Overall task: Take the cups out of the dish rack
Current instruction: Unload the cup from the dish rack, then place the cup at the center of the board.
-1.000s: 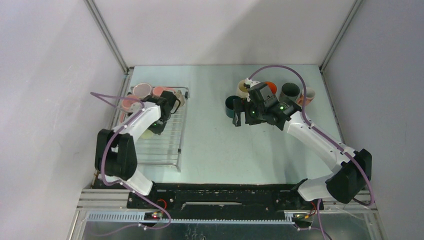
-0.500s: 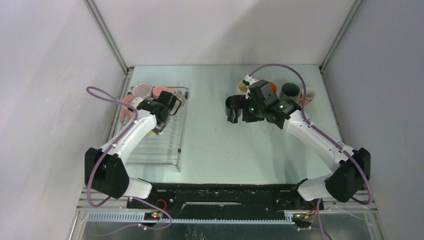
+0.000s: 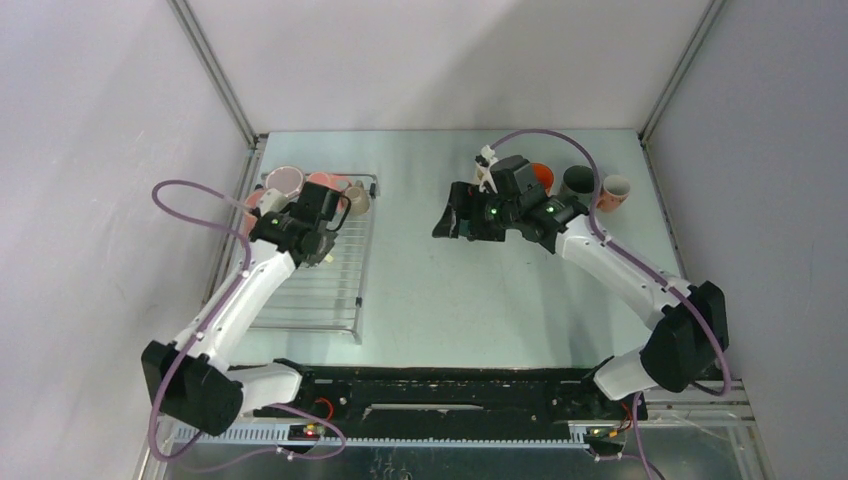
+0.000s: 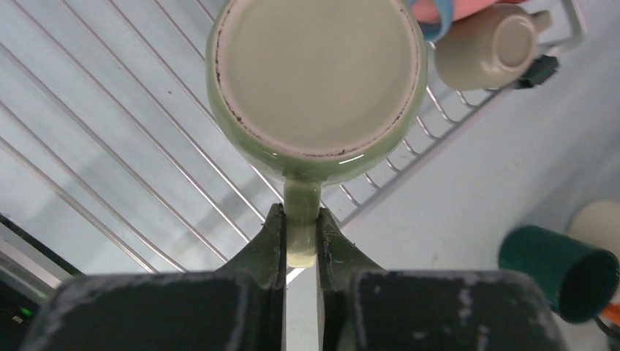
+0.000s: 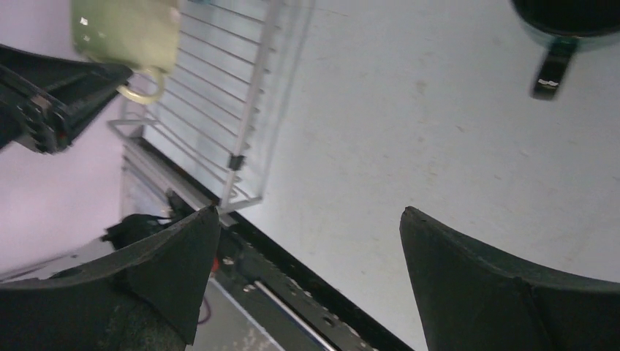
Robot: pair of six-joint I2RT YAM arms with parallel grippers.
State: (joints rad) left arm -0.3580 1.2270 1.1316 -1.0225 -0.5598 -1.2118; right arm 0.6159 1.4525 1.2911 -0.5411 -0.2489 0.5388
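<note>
Two left fingers [image 4: 272,241] pinch the handle of a pale green cup [image 4: 318,73] over the dish rack [image 3: 315,295]. Right fingers [image 5: 168,256] spread wide, empty, above the bench [image 3: 450,300]. Rack's far end: beige cup [image 4: 493,47], pink cups [image 3: 320,182].

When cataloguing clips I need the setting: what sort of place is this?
Most likely a robotics lab test cell, not a kitchen: two robot arms bolted to a table, plain white panels in metal framing around it, and a dish rack staged with cups.
</note>
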